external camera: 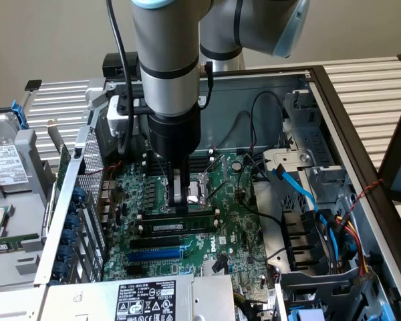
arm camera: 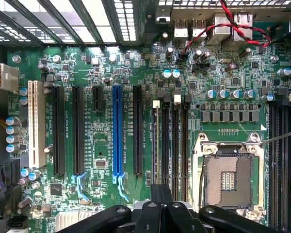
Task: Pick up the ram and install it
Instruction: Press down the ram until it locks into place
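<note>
In the exterior view we see the arm (external camera: 167, 73) plunging straight down into the open computer case (external camera: 334, 114), its gripper (external camera: 180, 200) low over the green motherboard (external camera: 234, 221). The fingers are drawn fully together, and the tips sit right at the top edge of the ram (external camera: 180, 226), the green stick with its white label strip. The ram stands upright in the memory slots, lying across the board just above the blue expansion slot (external camera: 154, 255). The fingertips appear to touch it, though we cannot tell whether they actually clamp it or only press on it. The silver processor socket (external camera: 199, 190) sits just behind the gripper, and blue cables (external camera: 301, 190) loop on the exterior view's right.

In the wrist view we look straight down the gripper (arm camera: 161, 194): its black fingers are closed together over the long black memory slots (arm camera: 169, 141). The blue expansion slot (arm camera: 117, 131) runs parallel nearby, the white slot (arm camera: 36, 124) farther off, and the open processor socket (arm camera: 228, 177) lies just beside the memory slots.
</note>
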You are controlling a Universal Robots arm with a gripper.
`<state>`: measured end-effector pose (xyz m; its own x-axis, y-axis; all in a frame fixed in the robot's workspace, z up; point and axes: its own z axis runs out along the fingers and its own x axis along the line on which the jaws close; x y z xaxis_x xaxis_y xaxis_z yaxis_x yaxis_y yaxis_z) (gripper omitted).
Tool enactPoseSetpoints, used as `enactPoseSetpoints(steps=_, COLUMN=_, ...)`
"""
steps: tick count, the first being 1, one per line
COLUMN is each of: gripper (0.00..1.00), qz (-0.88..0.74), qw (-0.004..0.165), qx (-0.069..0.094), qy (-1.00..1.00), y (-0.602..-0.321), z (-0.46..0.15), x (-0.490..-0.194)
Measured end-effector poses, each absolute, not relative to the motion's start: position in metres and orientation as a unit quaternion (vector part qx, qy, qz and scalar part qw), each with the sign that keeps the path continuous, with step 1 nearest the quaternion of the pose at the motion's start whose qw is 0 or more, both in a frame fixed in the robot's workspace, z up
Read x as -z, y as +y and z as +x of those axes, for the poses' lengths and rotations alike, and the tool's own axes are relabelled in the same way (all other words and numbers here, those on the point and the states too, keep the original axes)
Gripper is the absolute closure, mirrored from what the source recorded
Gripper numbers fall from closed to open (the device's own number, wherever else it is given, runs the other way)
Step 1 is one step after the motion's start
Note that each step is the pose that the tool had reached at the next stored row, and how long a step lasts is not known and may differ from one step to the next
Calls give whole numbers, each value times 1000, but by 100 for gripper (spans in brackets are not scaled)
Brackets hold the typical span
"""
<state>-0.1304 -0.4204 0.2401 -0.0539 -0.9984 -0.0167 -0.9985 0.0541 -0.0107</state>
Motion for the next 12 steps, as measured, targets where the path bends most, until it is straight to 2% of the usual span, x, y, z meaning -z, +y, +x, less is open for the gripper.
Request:
enactPoseSetpoints(steps=5, gripper=89, qz=-688, qw=10, qx=-2, qy=726, y=-420, z=-130, x=-249)
enactPoseSetpoints(steps=8, gripper=89, qz=-688, qw=10, qx=-2, qy=726, y=-420, z=-130, x=-268)
enactPoseSetpoints(steps=12, gripper=89, qz=-688, qw=10, qx=-2, qy=726, y=-420, z=-130, x=-269)
